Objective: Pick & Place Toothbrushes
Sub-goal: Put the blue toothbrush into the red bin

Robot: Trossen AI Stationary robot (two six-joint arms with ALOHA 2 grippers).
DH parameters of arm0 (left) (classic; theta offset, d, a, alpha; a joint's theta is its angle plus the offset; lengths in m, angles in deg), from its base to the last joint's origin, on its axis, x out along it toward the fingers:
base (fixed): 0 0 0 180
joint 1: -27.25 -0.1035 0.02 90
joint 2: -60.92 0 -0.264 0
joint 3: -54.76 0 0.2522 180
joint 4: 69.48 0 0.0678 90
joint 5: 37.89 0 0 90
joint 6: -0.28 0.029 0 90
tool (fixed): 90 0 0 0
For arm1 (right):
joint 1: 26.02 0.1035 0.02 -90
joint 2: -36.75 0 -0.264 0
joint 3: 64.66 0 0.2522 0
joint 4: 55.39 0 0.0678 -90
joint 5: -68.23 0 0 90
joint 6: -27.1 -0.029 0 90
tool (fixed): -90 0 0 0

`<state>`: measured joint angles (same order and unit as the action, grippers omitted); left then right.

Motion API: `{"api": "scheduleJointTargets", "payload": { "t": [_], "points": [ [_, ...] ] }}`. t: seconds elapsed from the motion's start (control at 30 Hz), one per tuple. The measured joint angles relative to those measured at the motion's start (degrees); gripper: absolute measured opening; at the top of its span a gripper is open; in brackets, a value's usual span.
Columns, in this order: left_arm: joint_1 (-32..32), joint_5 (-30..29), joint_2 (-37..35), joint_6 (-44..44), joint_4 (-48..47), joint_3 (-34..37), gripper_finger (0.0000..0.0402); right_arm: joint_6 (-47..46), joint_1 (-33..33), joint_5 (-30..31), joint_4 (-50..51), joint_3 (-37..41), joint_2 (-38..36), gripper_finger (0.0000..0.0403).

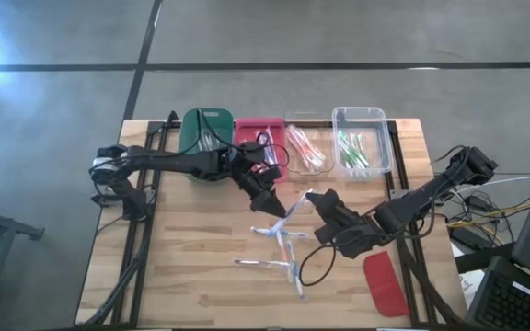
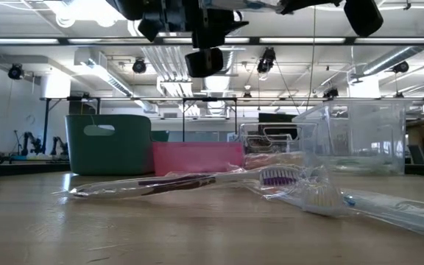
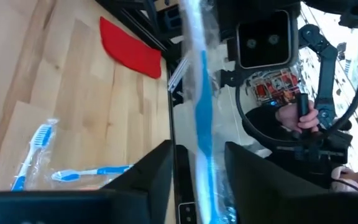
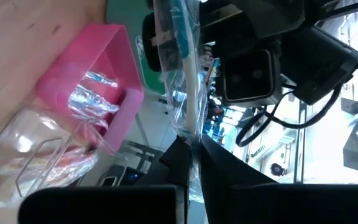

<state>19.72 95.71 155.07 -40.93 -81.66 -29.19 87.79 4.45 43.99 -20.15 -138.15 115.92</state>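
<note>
- Right gripper (image 1: 313, 199), fingers pinching a wrapped blue toothbrush (image 1: 293, 210).
- Left gripper (image 1: 274, 206), at its nine o'clock, fingers spread around it.
- Risk: the slick wrapper slips, dropping the toothbrush.

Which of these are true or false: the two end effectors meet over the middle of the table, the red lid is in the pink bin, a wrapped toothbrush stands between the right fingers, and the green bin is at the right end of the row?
1. The left end effector and right end effector meet over the table's middle: true.
2. The red lid lies in the pink bin: false, it lies on the table near the right front corner.
3. A wrapped toothbrush stands between the right fingers: true.
4. The green bin is at the right end of the row: false, left end.
</note>
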Motion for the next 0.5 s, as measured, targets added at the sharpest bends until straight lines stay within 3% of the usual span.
{"api": "scheduleJointTargets", "payload": {
  "t": [0.2, 0.5],
  "points": [
    [-0.06, 0.14, 0.04, 0.16, 0.06, -0.23, 0.0194, 0.61, -0.71, -0.09, -0.08, -0.97, 0.04, 0.0013],
    [0.0, 1.48, 0.07, 0.61, 0.42, -1.07, 0.019, 2.53, -2.08, -0.2, -1.14, -0.96, 0.04, 0.0013]
  ]
}}
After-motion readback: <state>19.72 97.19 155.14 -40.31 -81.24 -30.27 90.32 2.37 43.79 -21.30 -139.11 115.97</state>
